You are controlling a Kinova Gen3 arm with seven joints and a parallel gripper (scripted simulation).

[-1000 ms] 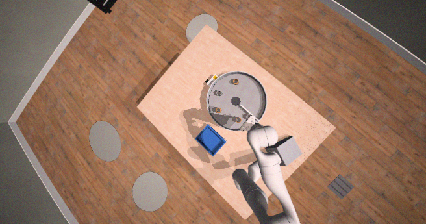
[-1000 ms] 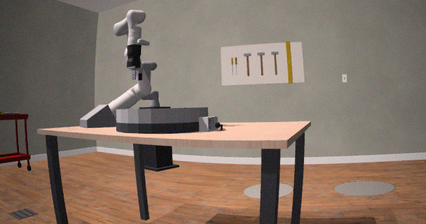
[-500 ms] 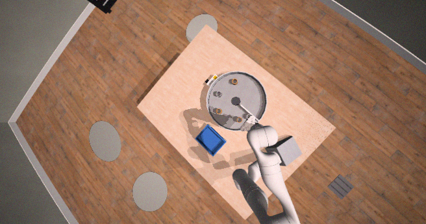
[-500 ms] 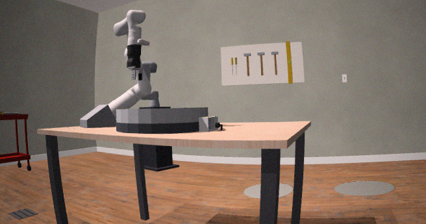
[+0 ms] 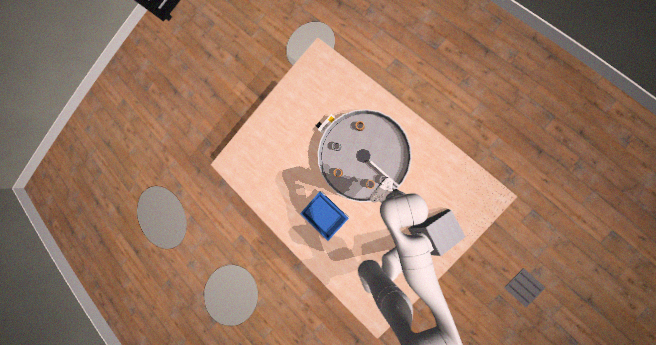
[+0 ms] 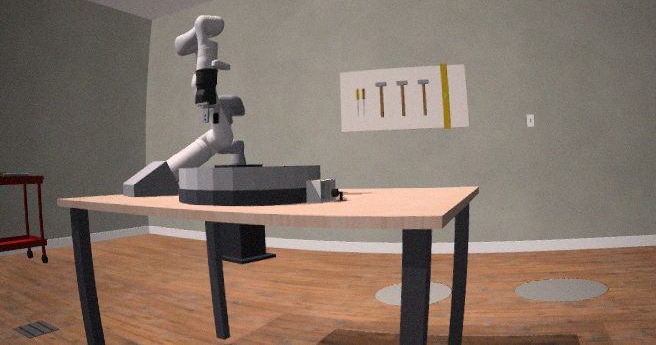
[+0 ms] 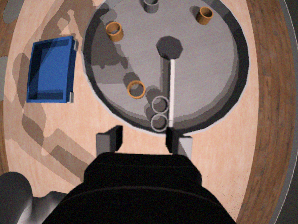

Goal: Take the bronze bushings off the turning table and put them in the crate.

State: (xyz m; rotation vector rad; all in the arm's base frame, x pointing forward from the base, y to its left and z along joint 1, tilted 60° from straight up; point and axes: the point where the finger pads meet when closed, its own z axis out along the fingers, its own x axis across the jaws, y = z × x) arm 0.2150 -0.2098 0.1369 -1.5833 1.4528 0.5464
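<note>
The round grey turning table point(image 5: 392, 142) point(image 6: 250, 179) point(image 7: 210, 80) carries three bronze bushings: one near the crate side point(image 5: 338, 176) point(image 7: 114, 37), one on the far side point(image 5: 360, 129) point(image 7: 204, 20), and one nearer the gripper point(image 7: 136, 96). A steel bushing point(image 5: 338, 147) point(image 7: 151, 9) stands between the first two. Two more steel bushings stand close together beside the white bar, one point(image 7: 160, 112) farther in, one point(image 7: 159, 130) at the rim. The blue crate point(image 5: 325, 216) point(image 7: 50, 72) looks empty. My gripper point(image 6: 211, 118) point(image 7: 144, 135) is open and empty, high above the turning table's near rim.
The white bar point(image 5: 382, 171) point(image 7: 172, 90) runs from the dark hub point(image 5: 363, 155) point(image 7: 169, 47) to the rim. A small box with a knob point(image 5: 326, 123) point(image 6: 320, 191) sits against the turning table's outside. A grey wedge-shaped block point(image 5: 447, 232) point(image 6: 152, 179) stands near the arm.
</note>
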